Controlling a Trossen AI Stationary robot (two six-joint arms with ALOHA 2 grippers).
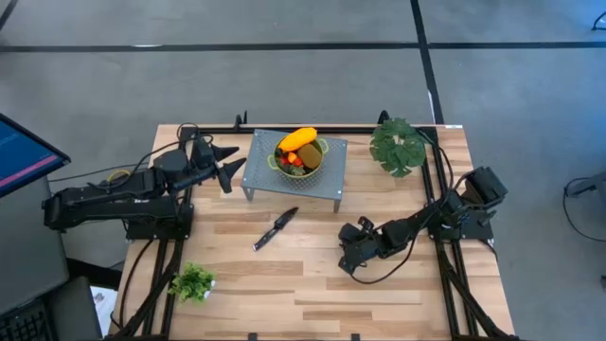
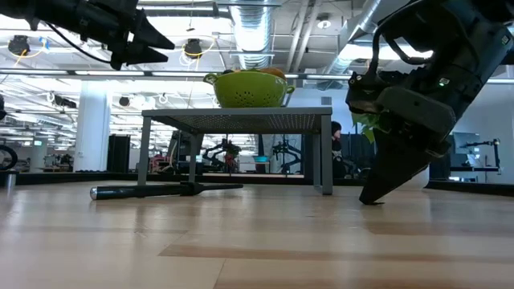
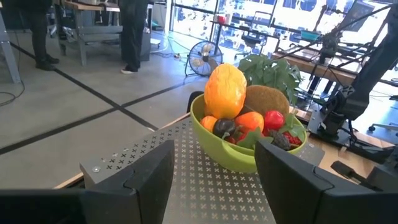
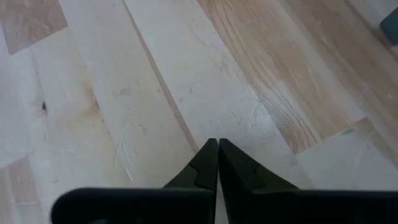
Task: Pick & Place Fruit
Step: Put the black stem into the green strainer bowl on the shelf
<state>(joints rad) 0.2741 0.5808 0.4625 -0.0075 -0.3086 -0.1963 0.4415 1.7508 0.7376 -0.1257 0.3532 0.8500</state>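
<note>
over on the left side of the table my left gripper [image 1: 230,163] hangs above the wood with its fingers spread and nothing between them, nose aimed at the grey perforated stand [image 1: 260,170]. i read that as holding still; the left wrist view looks straight past both fingers [image 3: 152,171] at the green colander [image 3: 214,146]. all the fruit i can see is heaped in that colander on the stand: the long yellow-orange fruit [image 1: 297,138] on top, the brown kiwi [image 3: 267,99] behind it, small red and orange balls [image 3: 273,119] packed around. nothing has been taken out yet, by my judgement. a black-handled knife [image 1: 275,228] lies on the table in front of the stand, clear of both arms. further right, my right gripper [image 1: 352,260] is tipped down with its tips at the bare wood [image 4: 124,93], fingers pressed fully together and gripping nothing, moving slowly. a leafy plant [image 1: 398,147] sits at the far right corner.
</note>
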